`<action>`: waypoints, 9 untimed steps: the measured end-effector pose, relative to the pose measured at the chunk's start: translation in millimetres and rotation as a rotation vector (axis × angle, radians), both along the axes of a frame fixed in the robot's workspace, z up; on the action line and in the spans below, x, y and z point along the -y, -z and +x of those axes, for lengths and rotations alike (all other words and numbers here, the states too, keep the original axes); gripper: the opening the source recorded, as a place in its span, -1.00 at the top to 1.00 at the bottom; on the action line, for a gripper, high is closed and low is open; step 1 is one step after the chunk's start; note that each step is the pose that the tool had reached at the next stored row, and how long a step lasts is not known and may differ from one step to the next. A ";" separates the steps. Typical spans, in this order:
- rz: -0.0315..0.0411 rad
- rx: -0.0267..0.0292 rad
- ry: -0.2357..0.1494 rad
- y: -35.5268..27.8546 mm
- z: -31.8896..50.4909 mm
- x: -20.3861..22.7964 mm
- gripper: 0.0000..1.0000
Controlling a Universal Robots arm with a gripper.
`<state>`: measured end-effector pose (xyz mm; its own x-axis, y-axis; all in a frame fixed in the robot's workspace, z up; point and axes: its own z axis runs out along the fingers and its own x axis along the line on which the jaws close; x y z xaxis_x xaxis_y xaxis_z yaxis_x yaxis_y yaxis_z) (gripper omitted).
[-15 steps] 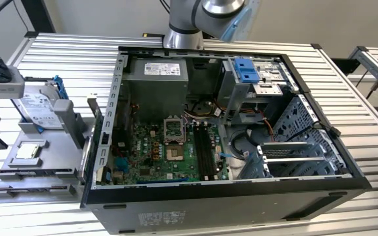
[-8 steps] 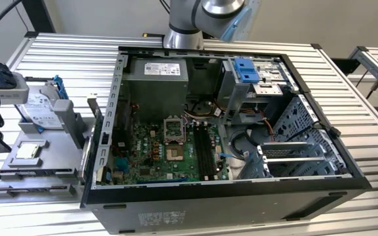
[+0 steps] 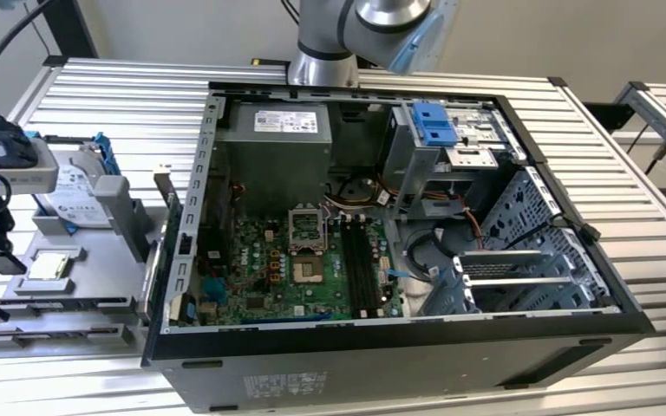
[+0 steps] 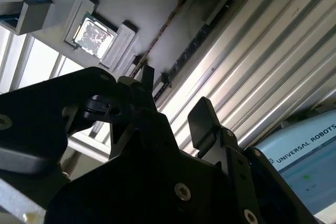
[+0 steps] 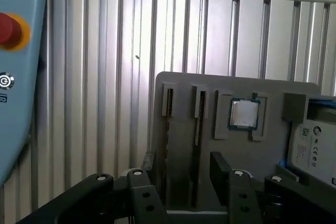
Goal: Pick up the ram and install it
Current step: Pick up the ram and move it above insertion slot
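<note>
A table (image 3: 645, 217) of ribbed aluminium slats, bright and glossy, carries everything. At its middle lies an open computer case (image 3: 368, 342) of black and grey sheet metal, a boxy tower on its side with a green motherboard (image 3: 275, 269) flat on its floor and a perforated panel along one wall. Behind it rises the silver, cylindrical robot arm (image 3: 327, 43). A smooth pale blue pendant (image 5: 16, 77) with a round red button (image 5: 8, 30) rests on the slats.

At the exterior view's left sits a matte grey moulded tray (image 3: 90, 286) with recessed pockets. One pocket holds a rectangular silver hard drive (image 3: 79, 195) with blue side brackets.

The end effector (image 5: 184, 158) is black, blocky and bolted, and hovers above the tray with its two flat fingers (image 5: 219, 169) spread apart and gripping nothing.

The ram (image 5: 198, 121), a thin dark stick, stands on edge in a narrow slot of the tray, with a second like stick (image 5: 168, 114) in the slot just beside it. In the first wrist view both slots show in the gap between the fingers.

A small square processor chip (image 5: 244, 114), shiny silver, lies flat in its own pocket between the ram slots and the hard drive
</note>
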<state>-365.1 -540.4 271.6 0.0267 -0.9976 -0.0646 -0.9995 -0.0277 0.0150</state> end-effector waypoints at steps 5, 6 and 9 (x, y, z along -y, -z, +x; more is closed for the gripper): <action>0.0001 0.0000 0.011 7.4 0.4 0.2 -1.00; -0.0001 -0.0001 0.011 8.6 0.6 0.9 -1.00; 0.0000 0.0000 0.011 12.3 1.1 3.6 -1.00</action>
<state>-364.0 -544.0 259.2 0.0160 -0.9978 -0.0647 -0.9997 -0.0170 0.0150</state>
